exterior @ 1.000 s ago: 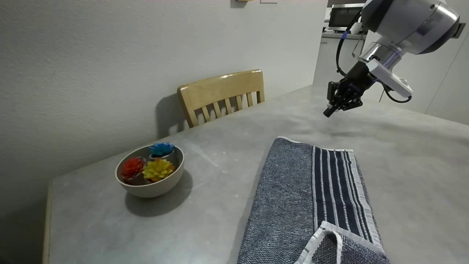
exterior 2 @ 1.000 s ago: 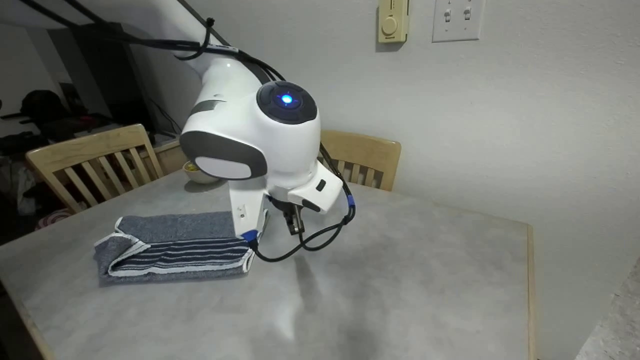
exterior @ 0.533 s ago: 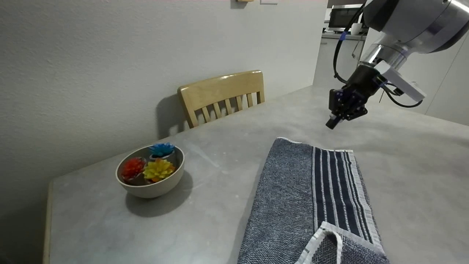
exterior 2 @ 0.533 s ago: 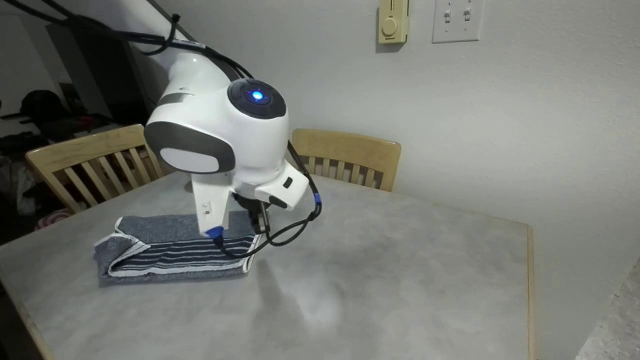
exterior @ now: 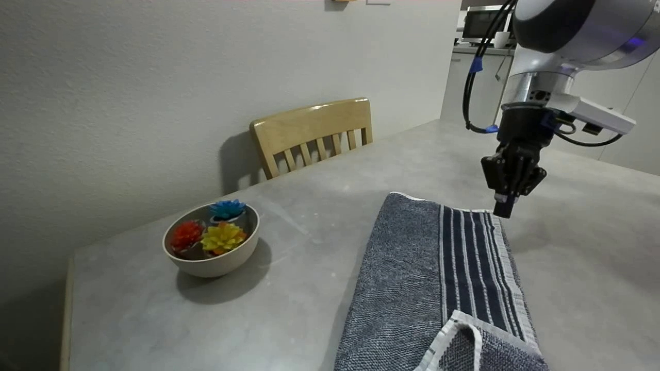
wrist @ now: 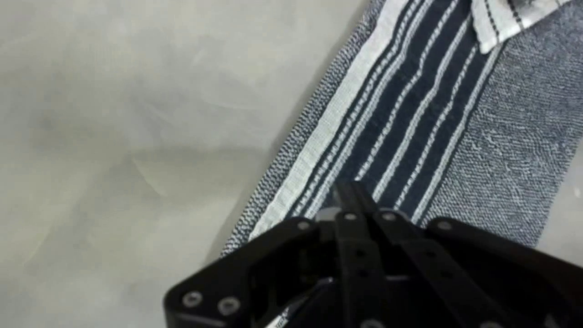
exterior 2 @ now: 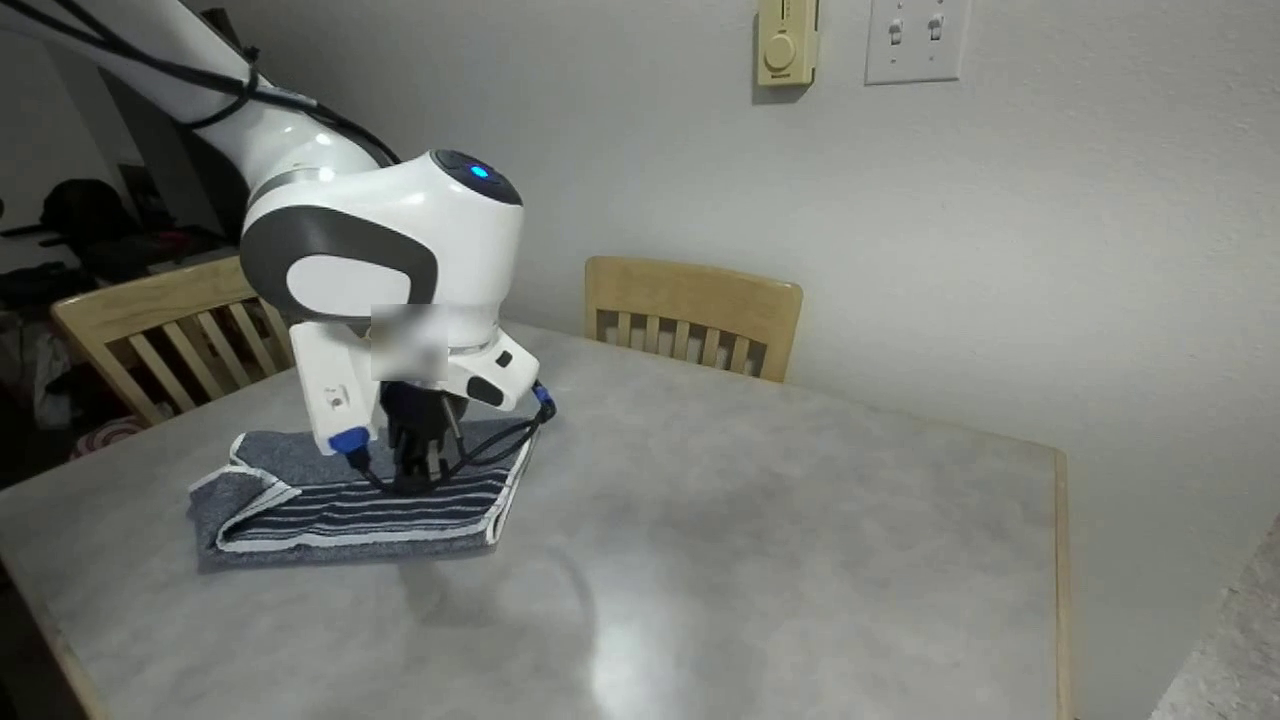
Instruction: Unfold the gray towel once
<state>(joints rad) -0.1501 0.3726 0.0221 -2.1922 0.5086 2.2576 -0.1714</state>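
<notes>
While my arm (exterior 2: 470,245) slants down and bends at its end, my pincer (exterior: 504,206), pressed together, points down, slightly tilted, over the striped gray towel (exterior: 402,278) lying folded on the tabletop (exterior 2: 800,540).

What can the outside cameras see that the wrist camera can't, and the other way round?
Only outside: a light-brown slatted wooden chair in both exterior views; a round beige bowl of colourful flowers in an exterior view.
Only wrist, clearly: dark dashed lines on white cloth trim.
All share: striped blue-gray terry towel, black gripper, gray tabletop.
</notes>
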